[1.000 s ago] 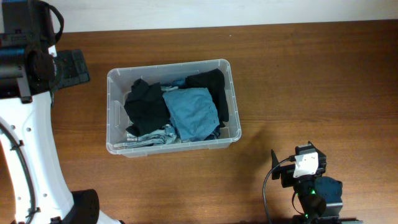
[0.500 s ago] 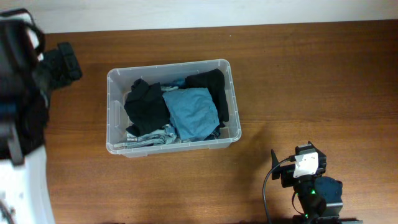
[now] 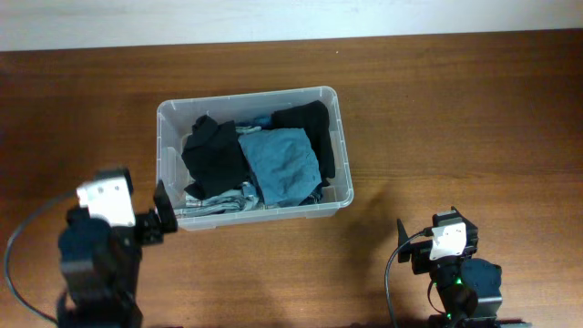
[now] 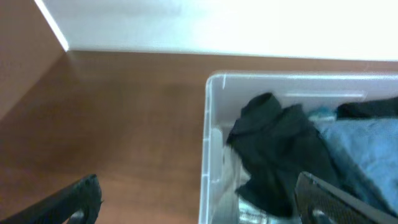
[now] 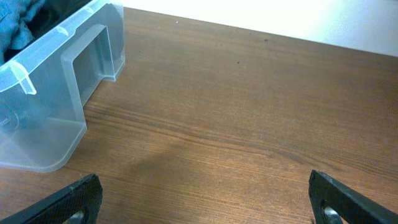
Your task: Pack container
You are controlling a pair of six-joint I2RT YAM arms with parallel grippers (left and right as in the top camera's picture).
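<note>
On the bench (image 3: pixel 455 109), a little toward 10 o'clock from its middle, we see the container (image 3: pixel 246 95). It holds a black garment (image 3: pixel 214 155), a blue cloth (image 3: pixel 282 166) and another dark piece (image 3: pixel 310 126) in its 2 o'clock corner. Our left hand (image 4: pixel 196 186) sits just beside the container's 7 o'clock corner, fingers spread wide and holding nothing. Our right hand (image 5: pixel 202 186) lies at the container's 4 o'clock, well apart from it, likewise spread and empty.

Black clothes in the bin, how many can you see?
2. One black garment is bunched at the container's left end; a second black garment lies along its right wall, beside the blue cloth. More may be hidden underneath.
</note>
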